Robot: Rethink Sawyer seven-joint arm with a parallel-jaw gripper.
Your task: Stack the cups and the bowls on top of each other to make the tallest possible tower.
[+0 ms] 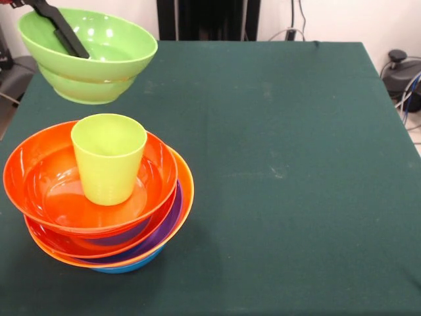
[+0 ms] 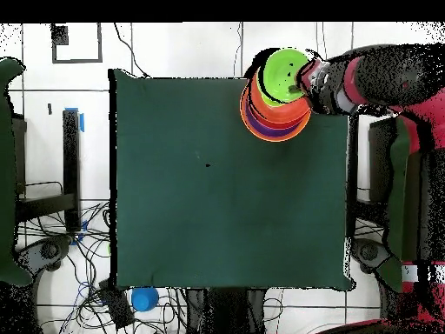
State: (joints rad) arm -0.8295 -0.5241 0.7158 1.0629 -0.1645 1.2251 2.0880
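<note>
At the lower left of the front view the tower (image 1: 99, 204) of nested bowls sits on the green table (image 1: 283, 164); blue lowest, then orange, purple and red-orange rims; the lime-green tumbler (image 1: 109, 168) stands upright in the top orange bowl (image 1: 46, 181); above the tower, upper left, the lime-green bowl (image 1: 89, 56) hangs clear of the cloth, the gripper (image 1: 62, 29) clamped on its rim, one black finger inside; the bowl is above the tumbler; beyond are white walls and cables.
</note>
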